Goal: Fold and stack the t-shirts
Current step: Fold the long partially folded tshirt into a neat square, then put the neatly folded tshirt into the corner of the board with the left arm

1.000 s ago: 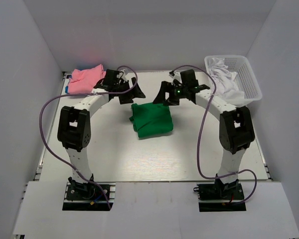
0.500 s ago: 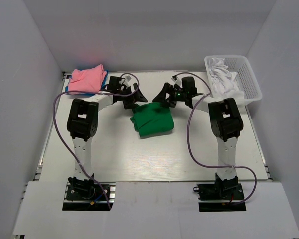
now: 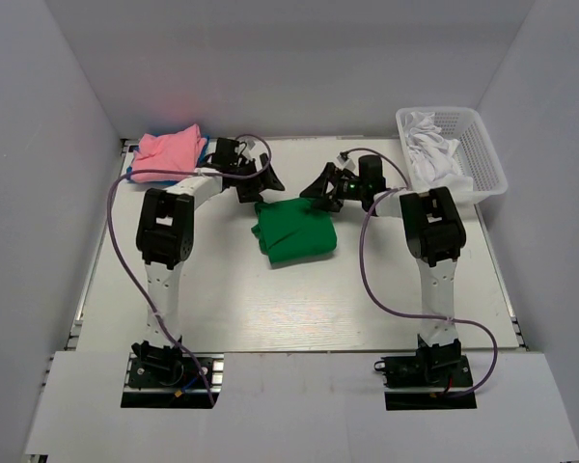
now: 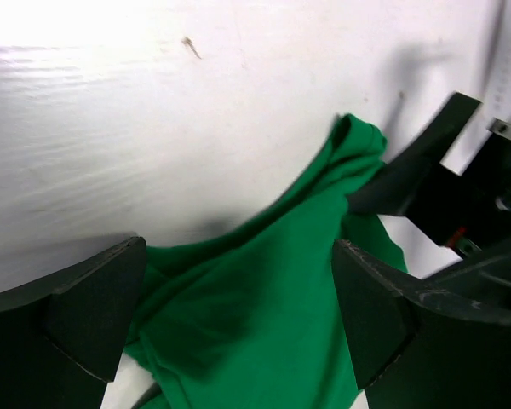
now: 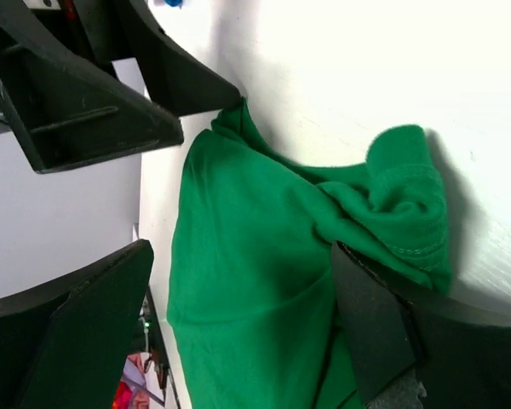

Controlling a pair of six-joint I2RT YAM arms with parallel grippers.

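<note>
A folded bright green t-shirt (image 3: 294,231) lies mid-table; it also fills the left wrist view (image 4: 264,315) and the right wrist view (image 5: 255,281). My left gripper (image 3: 261,182) is open, low over the shirt's far left corner, its fingers (image 4: 77,315) straddling the cloth. My right gripper (image 3: 320,187) is open over the far right corner, its fingers (image 5: 383,324) either side of the cloth. A pink t-shirt (image 3: 169,154) lies on a blue one (image 3: 133,175) at the back left. White shirts (image 3: 432,152) lie in the basket.
A white plastic mesh basket (image 3: 484,154) stands at the back right. White walls enclose the table on three sides. Purple cables loop from both arms over the table's sides.
Both arms have drawn back toward the far edge of the green shirt and lowered; the grippers now sit closer to its far corners. The shirt has barely shifted.
</note>
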